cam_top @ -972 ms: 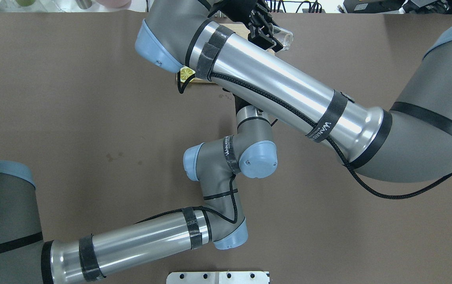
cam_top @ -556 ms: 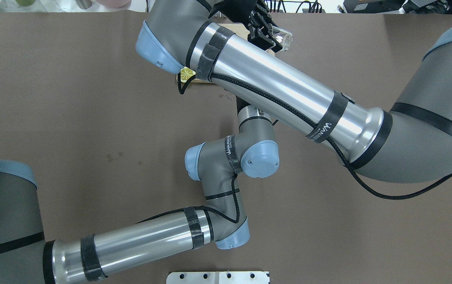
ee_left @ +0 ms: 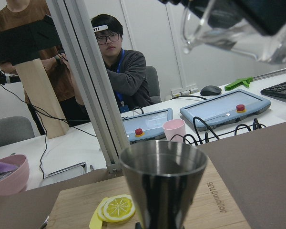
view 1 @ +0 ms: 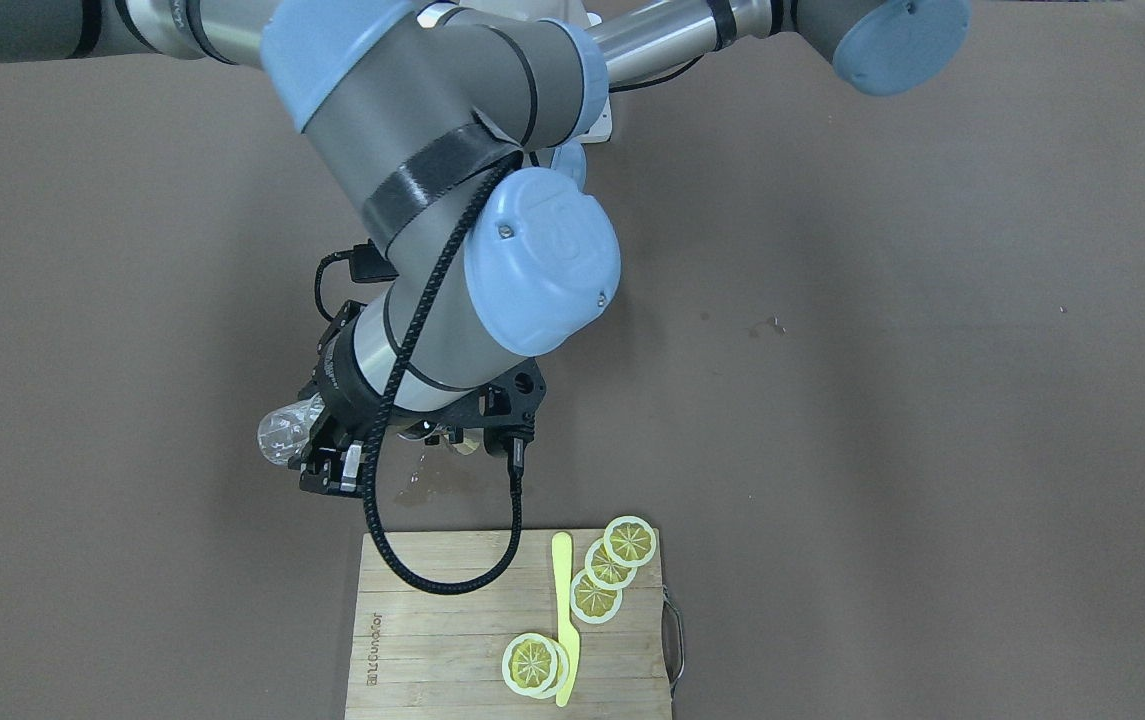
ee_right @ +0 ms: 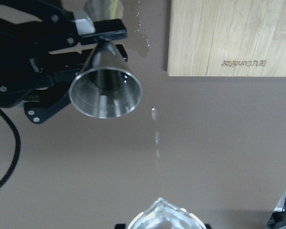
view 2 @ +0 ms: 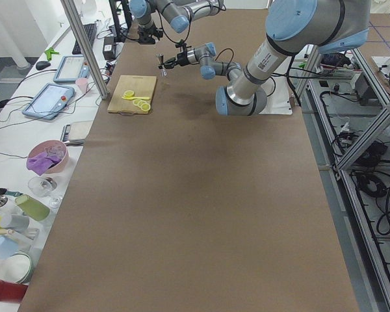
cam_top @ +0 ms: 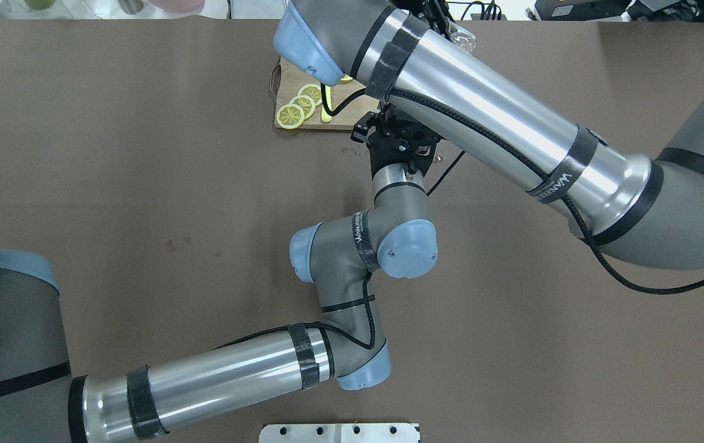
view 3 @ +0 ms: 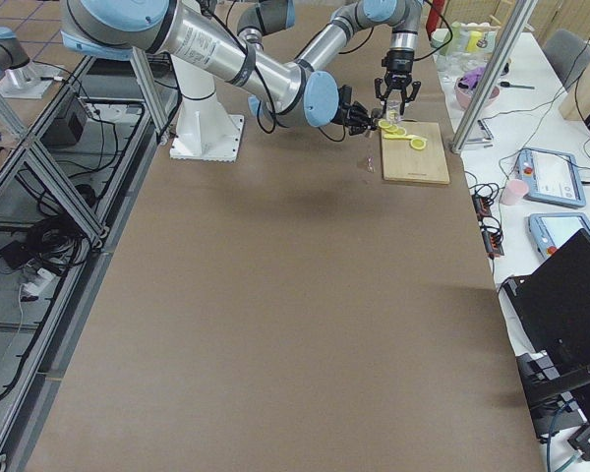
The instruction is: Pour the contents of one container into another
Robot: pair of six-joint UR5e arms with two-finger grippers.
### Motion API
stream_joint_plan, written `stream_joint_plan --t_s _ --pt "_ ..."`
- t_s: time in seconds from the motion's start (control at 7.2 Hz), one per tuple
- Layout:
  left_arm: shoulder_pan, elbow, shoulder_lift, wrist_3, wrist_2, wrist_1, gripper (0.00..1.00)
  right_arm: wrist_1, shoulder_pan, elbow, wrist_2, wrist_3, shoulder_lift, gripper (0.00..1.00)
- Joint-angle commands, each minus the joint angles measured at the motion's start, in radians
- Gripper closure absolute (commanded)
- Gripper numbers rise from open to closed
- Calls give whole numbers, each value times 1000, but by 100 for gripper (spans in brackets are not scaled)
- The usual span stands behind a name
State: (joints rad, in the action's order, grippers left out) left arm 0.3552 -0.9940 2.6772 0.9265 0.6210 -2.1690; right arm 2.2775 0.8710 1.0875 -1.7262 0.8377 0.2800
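The right jaws grip the clear glass cup [view 1: 282,435], tipped on its side above the brown table [view 1: 882,400], its mouth angled downward. The left jaws are clamped on the narrow waist of the metal jigger [ee_right: 105,93], holding it upright just off the robot-side edge of the wooden cutting board [view 1: 412,620]. Seen from the right wrist, the cup's lip sits apart from the jigger's mouth, and drops [ee_right: 155,114] show against the table beside the rim, not over it. A wet patch [ee_right: 144,40] lies by the board, which carries lemon slices [view 1: 630,541] and a yellow knife [view 1: 562,590]
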Motion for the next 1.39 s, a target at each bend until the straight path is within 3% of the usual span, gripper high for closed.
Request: stream_joint_plan --t_s 0.0,0.14,0.56,0.97,1.25 --pt "1 0 0 0 0 0 100 -71 75 122 -105 0 106 100" --pt "1 0 0 0 2 0 100 -114 118 156 -178 0 151 100" --pt "1 -12 -3 3 6 -6 100 -310 207 382 -393 -14 443 100" --pt "5 -79 -38 5 28 -15 100 -469 261 504 -527 -17 657 100" --pt "8 -150 -123 0 49 -82 100 -615 295 522 -636 -49 775 100"
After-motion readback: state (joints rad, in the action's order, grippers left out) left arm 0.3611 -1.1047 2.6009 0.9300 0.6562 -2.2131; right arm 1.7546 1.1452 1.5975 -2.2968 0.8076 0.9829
